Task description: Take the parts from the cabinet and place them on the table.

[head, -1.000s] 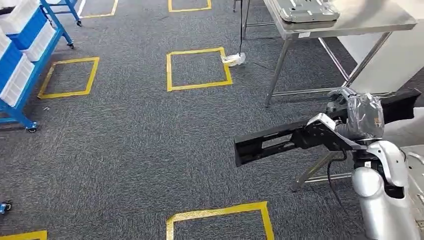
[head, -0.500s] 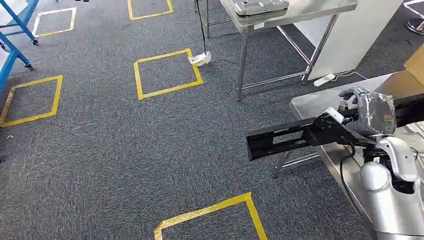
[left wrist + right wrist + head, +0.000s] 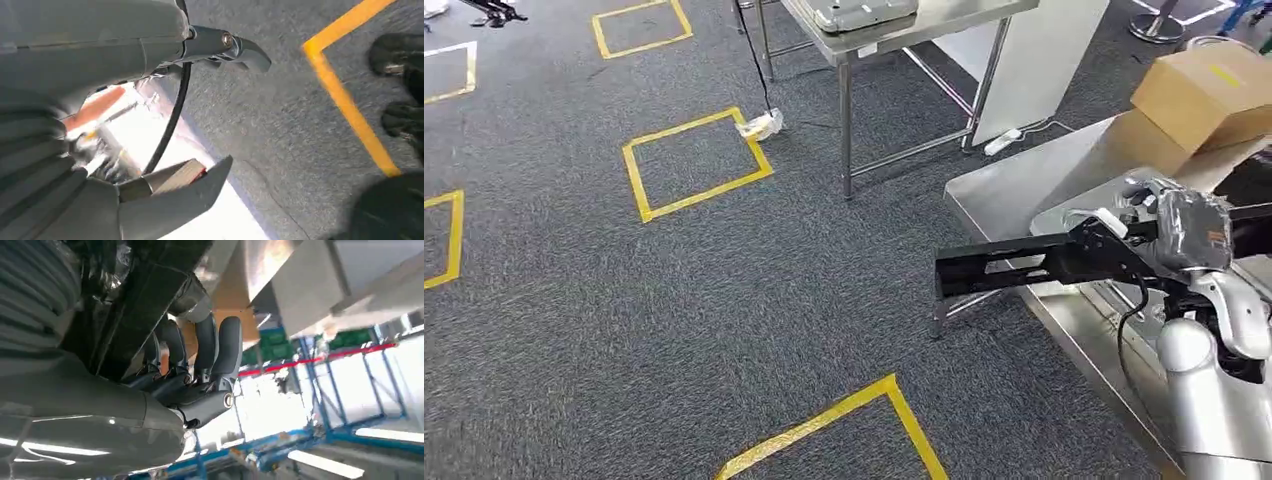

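Observation:
A long black part (image 3: 1009, 266) sticks out level to the left over the carpet, and my right hand (image 3: 1176, 232) grips it around its middle. This hand hovers above the near steel table (image 3: 999, 196), at its front part. From the right wrist camera, dark fingers (image 3: 212, 352) curl around the black part (image 3: 142, 305). My left hand (image 3: 150, 150) hangs above the carpet with thumb and fingers apart and nothing between them.
A cardboard box (image 3: 1209, 88) sits at the far end of the near table. A second steel table (image 3: 954, 14) stands further back with a grey tray (image 3: 864, 12) on it. Yellow tape squares (image 3: 694, 165) mark the grey carpet.
The camera has turned right, so the floor marks slid left and the near steel table with the box came into view. My right hand still holds the black part.

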